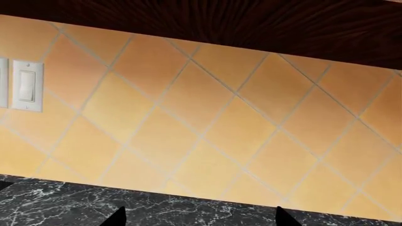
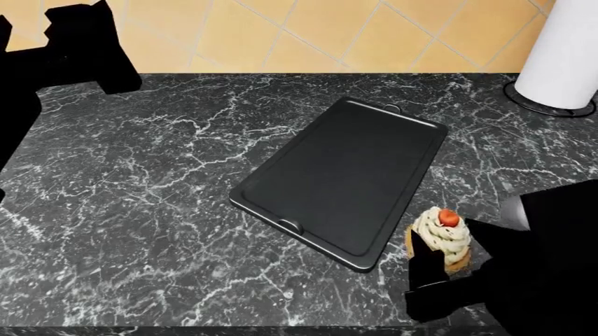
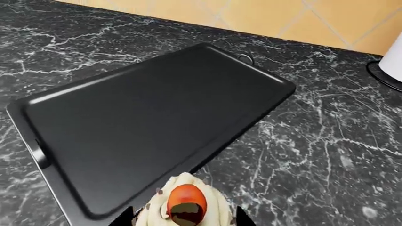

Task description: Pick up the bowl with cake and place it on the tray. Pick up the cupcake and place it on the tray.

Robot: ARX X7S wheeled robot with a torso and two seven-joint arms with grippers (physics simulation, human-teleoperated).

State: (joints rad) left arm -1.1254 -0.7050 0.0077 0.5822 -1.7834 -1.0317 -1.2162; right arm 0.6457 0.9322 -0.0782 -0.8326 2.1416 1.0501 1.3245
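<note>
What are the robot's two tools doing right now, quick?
Left tool: open, holding nothing, up facing the tiled wall.
Right tool: around the cupcake beside the tray; whether it grips cannot be told.

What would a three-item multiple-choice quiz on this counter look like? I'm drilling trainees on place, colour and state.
1. Where is the cupcake?
A. on the tray
B. on the counter beside the tray's corner
C. by the paper towel roll

2. What colour is the tray?
A. black
B. white
C. silver

3. What does the tray hold?
A. a bowl
B. the cupcake
C. nothing

Answers: 1 B, it stands on the marble counter just off the near corner, at the right gripper. 2 A, matte black in the head and right wrist views. 3 C, its surface is bare.
</note>
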